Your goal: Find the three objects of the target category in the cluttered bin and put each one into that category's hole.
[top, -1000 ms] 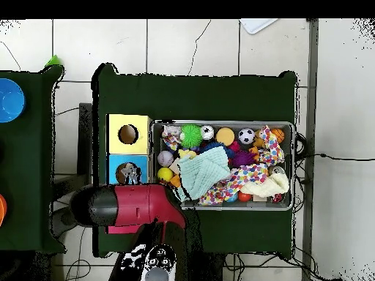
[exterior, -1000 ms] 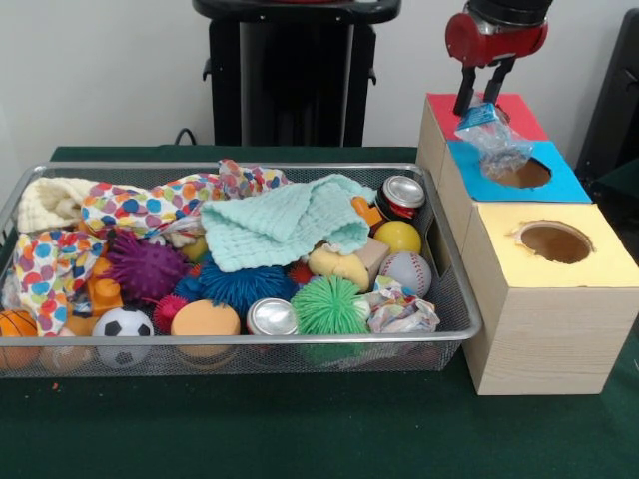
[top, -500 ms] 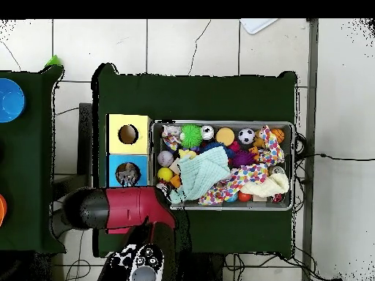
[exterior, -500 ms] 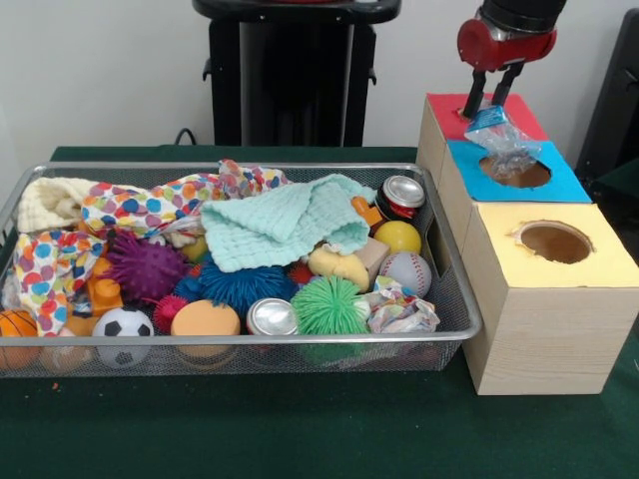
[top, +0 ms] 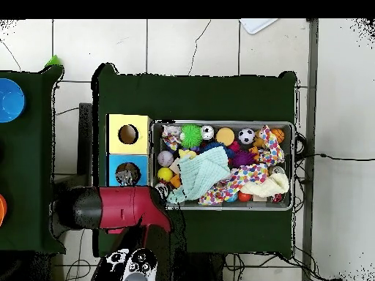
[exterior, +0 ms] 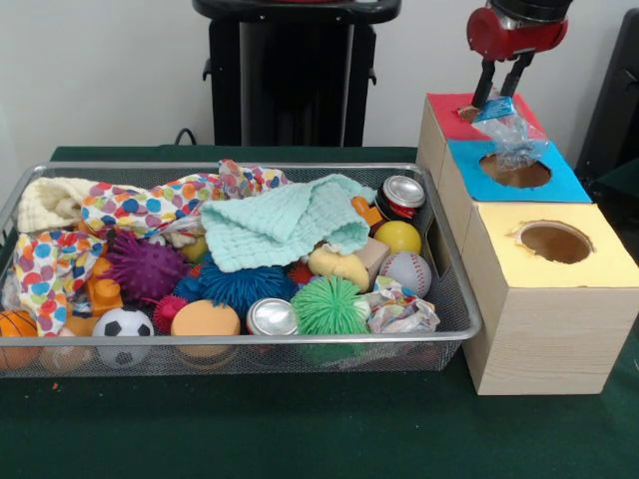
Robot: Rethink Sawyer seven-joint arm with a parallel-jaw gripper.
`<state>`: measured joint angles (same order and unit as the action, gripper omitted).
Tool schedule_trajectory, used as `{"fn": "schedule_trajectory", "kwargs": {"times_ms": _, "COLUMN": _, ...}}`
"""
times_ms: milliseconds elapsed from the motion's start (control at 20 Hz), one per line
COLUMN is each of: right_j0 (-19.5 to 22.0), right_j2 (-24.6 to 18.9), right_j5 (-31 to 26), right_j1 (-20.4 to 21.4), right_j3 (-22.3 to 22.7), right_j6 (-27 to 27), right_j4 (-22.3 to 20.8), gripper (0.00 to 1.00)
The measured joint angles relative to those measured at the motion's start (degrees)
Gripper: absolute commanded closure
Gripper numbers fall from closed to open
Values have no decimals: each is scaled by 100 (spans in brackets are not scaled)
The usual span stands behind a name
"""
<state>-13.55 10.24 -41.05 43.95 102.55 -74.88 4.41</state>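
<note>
My gripper is up at the far right, above the row of boxes, holding the top of a crumpled clear plastic bag. The bag hangs down with its lower end over the hole in the blue box. In the overhead view the red arm covers the gripper, and the bag shows inside the blue box's hole. The wire bin at the left holds balls, cloths, two cans and a crumpled wrapper.
A red-topped box stands behind the blue one and a yellow-topped box with its own hole stands in front. A mint cloth and a spotted cloth cover part of the bin.
The gripper has shifted slightly right with the bag, at about the same height. The bin's contents have not moved.
</note>
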Motion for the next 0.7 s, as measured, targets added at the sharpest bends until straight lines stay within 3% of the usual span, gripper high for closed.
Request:
{"fn": "schedule_trajectory", "kwargs": {"times_ms": 100, "right_j0": -37, "right_j2": 27, "right_j5": -130, "right_j1": 12, "right_j3": -100, "right_j6": -65, "right_j4": 12, "gripper": 100}}
{"fn": "schedule_trajectory", "kwargs": {"times_ms": 150, "right_j0": -68, "right_j2": 57, "right_j5": -223, "right_j1": 17, "right_j3": -205, "right_j6": -109, "right_j4": 14, "gripper": 0}}
{"fn": "schedule_trajectory", "kwargs": {"times_ms": 700, "right_j0": -99, "right_j2": 136, "right_j5": -256, "right_j1": 34, "right_j3": -409, "right_j6": -295, "right_j4": 48, "gripper": 0}}
